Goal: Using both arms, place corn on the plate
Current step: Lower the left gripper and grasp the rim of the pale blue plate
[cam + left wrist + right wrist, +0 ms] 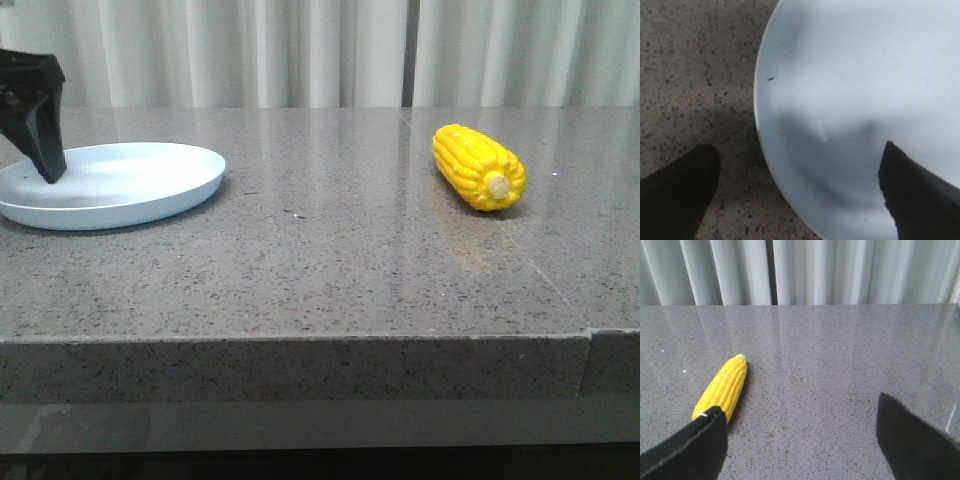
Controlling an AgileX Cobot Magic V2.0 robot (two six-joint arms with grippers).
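Observation:
The corn (pixel 480 166), a short yellow cob, lies on the table at the right with its pale stub end toward the camera. The plate (pixel 150 180), pale blue-white and empty, sits at the far left. My left gripper (pixel 40 130) hangs over the plate's left part. In the left wrist view it (pixel 800 175) is open, one finger over the table and the other over the plate (pixel 850 75). My right gripper (pixel 800 435) is open and empty and is out of the front view. The corn (pixel 722 387) lies just beyond one fingertip (pixel 695 440), off to that side of the gap.
The grey speckled stone table (pixel 330 270) has its front edge close to the camera and a seam running along its right part. White curtains (pixel 300 50) hang behind the table's far edge.

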